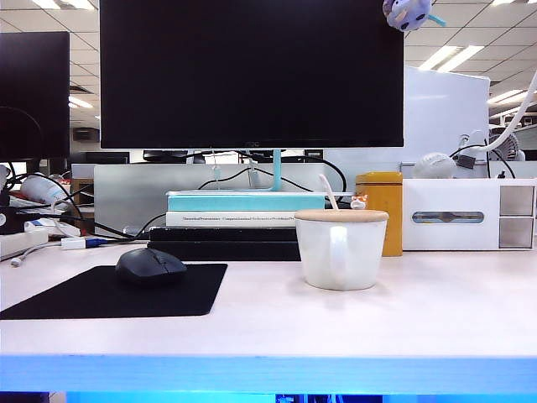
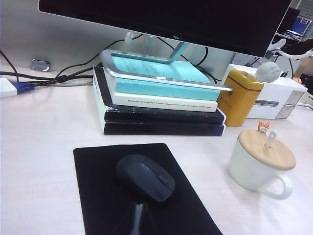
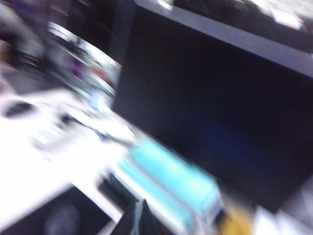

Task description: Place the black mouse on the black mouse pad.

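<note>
Black mouse [image 1: 150,265] sits on the black mouse pad [image 1: 101,295], toward the pad's far edge, on the left part of the bench [image 1: 403,323]. In the left wrist view the mouse [image 2: 145,176] lies roughly mid-pad [image 2: 98,196], w/ the left end effector [image 2: 138,220] just near of it, a dark tip at the frame edge; it's closed & not touching the mouse.

Right end effector [image 3: 139,218]: only a dark, blurred tip shows in its wrist view, fingers pressed together, nothing seen between them. That view is heavily smeared; mouse [image 3: 61,218] & pad [image 3: 90,208] show as dim dark shapes beside the tip. Camera looks slightly down toward the monitor [image 3: 220,112], so the arm seems raised & pitched toward the far side.

Neither arm shows in the exterior view.

Writing: pale book spine under the teal book [image 2: 161,81] carries a line of print, too small to read. Monitor bezel logo illegible.

White mug [image 1: 341,249] w/ wooden lid stands right of the pad, well apart from the mouse.
</note>
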Action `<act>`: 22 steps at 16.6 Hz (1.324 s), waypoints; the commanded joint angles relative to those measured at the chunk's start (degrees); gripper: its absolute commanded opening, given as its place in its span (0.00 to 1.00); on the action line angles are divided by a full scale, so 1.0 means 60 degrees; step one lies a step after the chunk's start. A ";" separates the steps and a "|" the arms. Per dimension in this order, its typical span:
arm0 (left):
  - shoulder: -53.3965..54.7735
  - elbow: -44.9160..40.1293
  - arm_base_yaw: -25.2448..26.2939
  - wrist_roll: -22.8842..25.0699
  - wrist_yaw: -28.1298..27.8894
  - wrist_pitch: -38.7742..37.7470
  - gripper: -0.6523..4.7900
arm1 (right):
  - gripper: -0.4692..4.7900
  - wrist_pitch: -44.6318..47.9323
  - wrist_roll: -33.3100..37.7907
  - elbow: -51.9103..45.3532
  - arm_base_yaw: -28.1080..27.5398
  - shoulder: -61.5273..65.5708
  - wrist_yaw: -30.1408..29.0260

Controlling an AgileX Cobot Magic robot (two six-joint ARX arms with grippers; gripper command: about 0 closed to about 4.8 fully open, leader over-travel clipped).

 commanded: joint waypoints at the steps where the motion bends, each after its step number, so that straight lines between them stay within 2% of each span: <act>1: -0.0004 0.0022 0.0004 0.0015 0.0022 0.0117 0.11 | 0.08 0.0863 0.0685 -0.2699 -0.1377 -0.1632 -0.0007; 4: -0.0007 0.0022 0.0004 0.0015 0.0022 0.0124 0.11 | 0.08 0.1402 0.0838 -0.4940 -0.2481 -0.2987 -0.0051; 6: -0.0007 0.0022 0.0007 0.0015 0.0022 0.0113 0.11 | 0.08 0.2900 0.1158 -0.7125 -0.3056 -0.4342 -0.0036; 10: -0.0007 0.0022 0.0007 0.0015 0.0025 0.0109 0.11 | 0.08 0.3723 0.1228 -0.9347 -0.3581 -0.5727 -0.0004; 15: -0.0015 0.0022 0.0007 0.0015 0.0022 0.0117 0.11 | 0.08 0.3632 0.2044 -1.1264 -0.4794 -0.7519 -0.0007; 22: -0.0015 0.0022 0.0007 0.0015 0.0022 0.0117 0.11 | 0.08 0.3107 0.2073 -1.2309 -0.4798 -0.7963 0.0058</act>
